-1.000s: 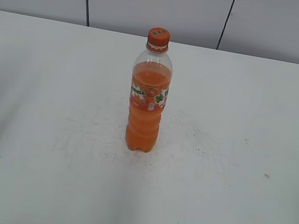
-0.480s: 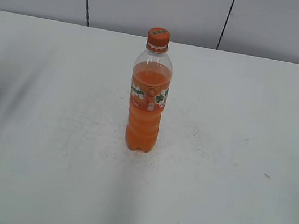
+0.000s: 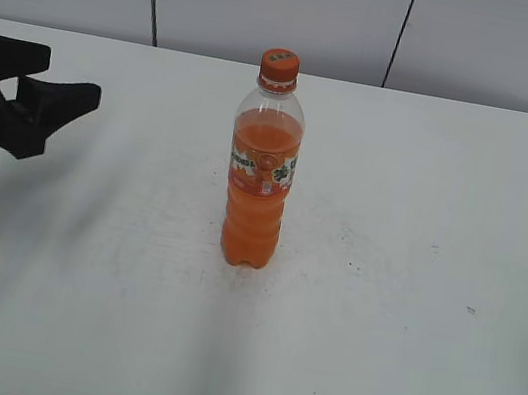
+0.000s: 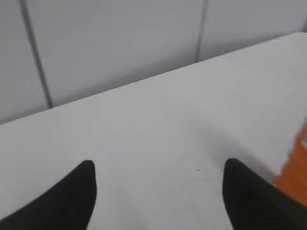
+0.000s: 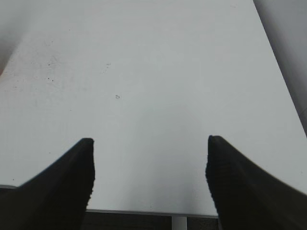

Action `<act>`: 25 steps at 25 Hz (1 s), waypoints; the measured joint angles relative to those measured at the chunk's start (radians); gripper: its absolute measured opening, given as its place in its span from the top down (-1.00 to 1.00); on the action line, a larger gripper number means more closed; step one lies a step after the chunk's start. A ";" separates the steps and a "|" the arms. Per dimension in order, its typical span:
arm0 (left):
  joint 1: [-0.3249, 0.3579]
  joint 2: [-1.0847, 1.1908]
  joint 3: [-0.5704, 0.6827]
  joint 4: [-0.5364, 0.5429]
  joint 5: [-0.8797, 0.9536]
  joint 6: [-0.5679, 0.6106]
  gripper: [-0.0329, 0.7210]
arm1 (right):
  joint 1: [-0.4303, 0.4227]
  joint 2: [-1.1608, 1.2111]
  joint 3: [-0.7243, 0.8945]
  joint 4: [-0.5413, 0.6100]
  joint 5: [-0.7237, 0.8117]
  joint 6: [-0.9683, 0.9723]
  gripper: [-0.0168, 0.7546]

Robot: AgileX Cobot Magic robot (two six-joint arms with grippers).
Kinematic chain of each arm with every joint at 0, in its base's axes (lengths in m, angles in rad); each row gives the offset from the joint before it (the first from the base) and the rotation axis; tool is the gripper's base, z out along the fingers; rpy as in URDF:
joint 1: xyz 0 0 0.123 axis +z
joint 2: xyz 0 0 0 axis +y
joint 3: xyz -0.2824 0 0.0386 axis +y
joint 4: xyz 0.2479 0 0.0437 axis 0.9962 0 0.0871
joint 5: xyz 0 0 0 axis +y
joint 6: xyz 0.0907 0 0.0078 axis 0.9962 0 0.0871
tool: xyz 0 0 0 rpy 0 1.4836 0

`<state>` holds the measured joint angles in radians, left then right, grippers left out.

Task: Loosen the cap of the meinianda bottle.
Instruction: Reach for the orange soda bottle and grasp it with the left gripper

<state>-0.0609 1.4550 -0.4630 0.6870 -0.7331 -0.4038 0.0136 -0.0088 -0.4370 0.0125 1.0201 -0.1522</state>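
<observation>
The meinianda bottle [image 3: 261, 172] stands upright in the middle of the white table [image 3: 404, 332], its orange cap [image 3: 279, 66] on top. My left gripper [image 3: 72, 71] is open and empty at the far left, well left of the bottle at about its shoulder height. In the left wrist view the left gripper [image 4: 158, 167] shows two spread black fingers, and an orange blur of the bottle [image 4: 295, 170] sits at the right edge. My right gripper [image 5: 149, 143] is open and empty over the table's front edge; it is out of the exterior view.
A grey panelled wall [image 3: 276, 7] with dark seams runs behind the table. The table surface carries small dark specks [image 5: 117, 97]. The table's near edge [image 5: 144, 211] shows below the right gripper.
My left gripper has come into the exterior view from the left edge and moved right toward the bottle. The bottle has not moved.
</observation>
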 joint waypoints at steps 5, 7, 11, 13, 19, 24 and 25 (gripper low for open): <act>0.152 0.070 -0.010 0.346 -0.207 -0.069 -0.41 | 0.000 0.000 0.000 0.000 0.000 0.000 -0.46; 0.203 0.108 -0.044 0.499 -0.287 -0.080 -0.41 | 0.000 0.000 0.000 0.000 0.000 0.000 -0.46; 0.224 0.188 -0.133 0.652 -0.397 -0.139 -0.41 | 0.000 0.000 0.000 0.001 0.000 0.000 -0.46; 0.223 0.217 -0.147 0.644 -0.422 -0.147 -0.41 | 0.000 0.000 0.000 0.001 0.000 0.000 -0.46; 0.194 0.326 -0.219 0.744 -0.471 -0.165 -0.65 | 0.000 0.000 0.000 0.001 0.000 0.000 -0.46; 0.126 0.438 -0.342 0.837 -0.471 -0.193 -0.69 | 0.000 0.000 0.000 0.001 0.000 0.000 -0.46; 0.108 0.456 -0.373 0.849 -0.471 -0.205 -0.69 | 0.000 0.000 0.000 0.001 0.000 0.000 -0.46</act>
<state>0.0471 1.9112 -0.8356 1.5356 -1.2045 -0.6090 0.0136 -0.0088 -0.4370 0.0133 1.0201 -0.1522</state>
